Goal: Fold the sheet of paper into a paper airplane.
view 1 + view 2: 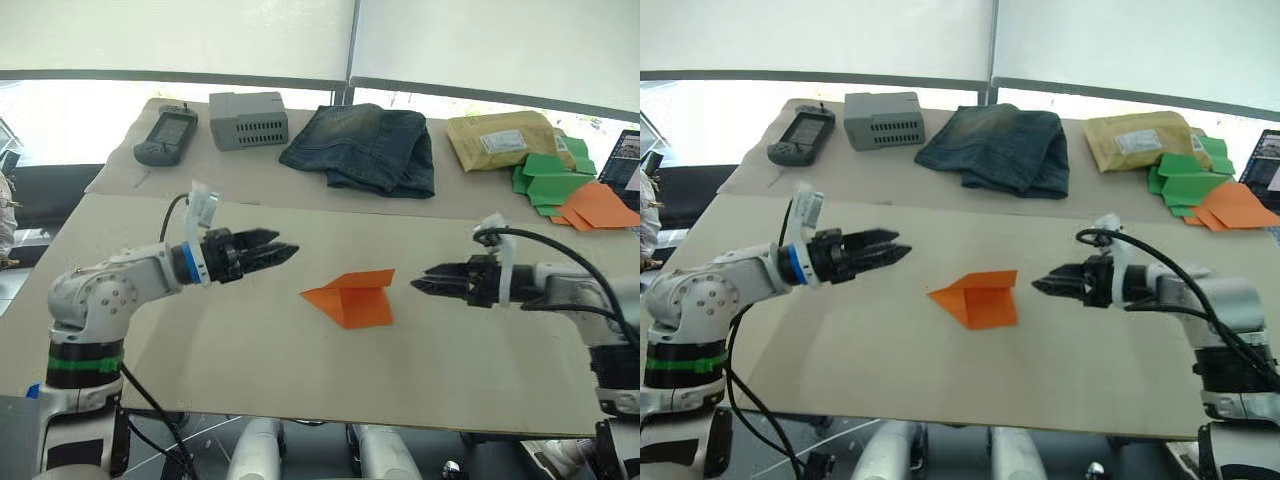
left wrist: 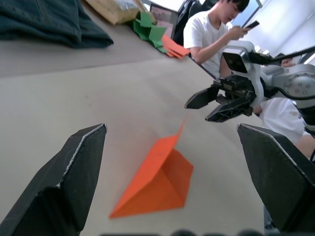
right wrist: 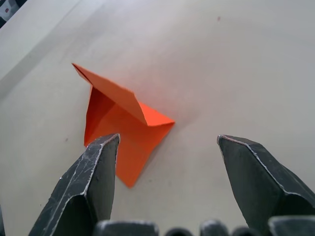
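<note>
The sheet of paper [image 1: 350,298] is bright orange and lies on the tan table [image 1: 200,350] near its middle, creased into a pointed wedge with one flap standing up. My left gripper [image 1: 288,250] hovers open to its left, a short gap from the point of the wedge. My right gripper [image 1: 418,281] hovers open just off the paper's right edge. Both point inward at the paper and neither touches it. The left wrist view shows the raised flap [image 2: 170,147] and the right gripper [image 2: 203,104] beyond it. In the right wrist view the paper [image 3: 123,123] lies ahead of the spread fingers.
Along the back lie a handheld device [image 1: 167,135], a grey box [image 1: 249,119], folded jeans [image 1: 365,145], a tan padded envelope [image 1: 505,140], green paper shapes [image 1: 550,180] and other orange paper [image 1: 600,205]. A person [image 2: 216,34] sits beyond the table's right side.
</note>
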Action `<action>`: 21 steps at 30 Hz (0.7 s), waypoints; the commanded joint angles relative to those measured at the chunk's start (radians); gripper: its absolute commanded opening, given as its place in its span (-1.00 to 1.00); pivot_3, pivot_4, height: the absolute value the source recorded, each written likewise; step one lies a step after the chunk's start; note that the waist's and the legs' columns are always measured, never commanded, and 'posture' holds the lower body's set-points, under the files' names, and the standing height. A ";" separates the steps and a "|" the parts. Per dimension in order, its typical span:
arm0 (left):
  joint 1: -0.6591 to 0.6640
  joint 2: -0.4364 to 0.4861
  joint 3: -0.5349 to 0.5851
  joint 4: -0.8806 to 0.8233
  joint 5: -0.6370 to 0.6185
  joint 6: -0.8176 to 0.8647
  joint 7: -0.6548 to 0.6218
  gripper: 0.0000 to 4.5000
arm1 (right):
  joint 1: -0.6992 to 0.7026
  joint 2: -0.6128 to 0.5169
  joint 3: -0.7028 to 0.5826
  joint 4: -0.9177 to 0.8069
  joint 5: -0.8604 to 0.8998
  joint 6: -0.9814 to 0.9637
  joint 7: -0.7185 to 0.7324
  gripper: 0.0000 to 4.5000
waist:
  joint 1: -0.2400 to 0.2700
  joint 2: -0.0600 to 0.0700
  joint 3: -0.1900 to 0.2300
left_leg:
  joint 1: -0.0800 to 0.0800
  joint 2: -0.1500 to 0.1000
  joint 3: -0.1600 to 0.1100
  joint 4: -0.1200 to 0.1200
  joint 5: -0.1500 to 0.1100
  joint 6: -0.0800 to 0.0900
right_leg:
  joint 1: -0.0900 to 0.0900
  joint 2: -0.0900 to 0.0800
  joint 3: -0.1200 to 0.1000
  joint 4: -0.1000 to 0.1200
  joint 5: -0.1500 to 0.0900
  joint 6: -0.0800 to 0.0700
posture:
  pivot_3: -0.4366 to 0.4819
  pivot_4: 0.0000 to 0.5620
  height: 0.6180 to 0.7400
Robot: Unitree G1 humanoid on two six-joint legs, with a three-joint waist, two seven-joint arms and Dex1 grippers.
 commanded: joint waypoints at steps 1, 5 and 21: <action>-0.066 -0.024 -0.026 0.052 0.068 -0.073 -0.009 1.00 | 0.021 0.012 -0.051 -0.113 0.025 -0.040 -0.019 0.26 | 0.000 0.000 0.000 | 0.000 0.000 0.000 0.000 0.000 0.000 | 0.000 0.000 0.000 0.000 0.000 0.000 | -0.05 -0.47 0.64; -0.106 -0.048 -0.078 0.098 0.142 -0.126 -0.039 1.00 | 0.047 0.037 -0.022 -0.222 0.003 -0.075 -0.056 -0.36 | 0.000 0.000 0.000 | 0.000 0.000 0.000 0.000 0.000 0.000 | 0.000 0.000 0.000 0.000 0.000 -0.001 | -0.05 -0.47 0.64; -0.140 -0.162 -0.184 0.226 0.325 -0.206 -0.064 0.20 | 0.034 0.095 -0.026 -0.298 -0.020 -0.107 -0.162 -1.00 | 0.004 0.000 0.000 | -0.001 0.000 -0.001 0.001 0.000 0.000 | 0.000 0.000 0.000 0.000 0.001 -0.002 | -0.05 -0.47 0.64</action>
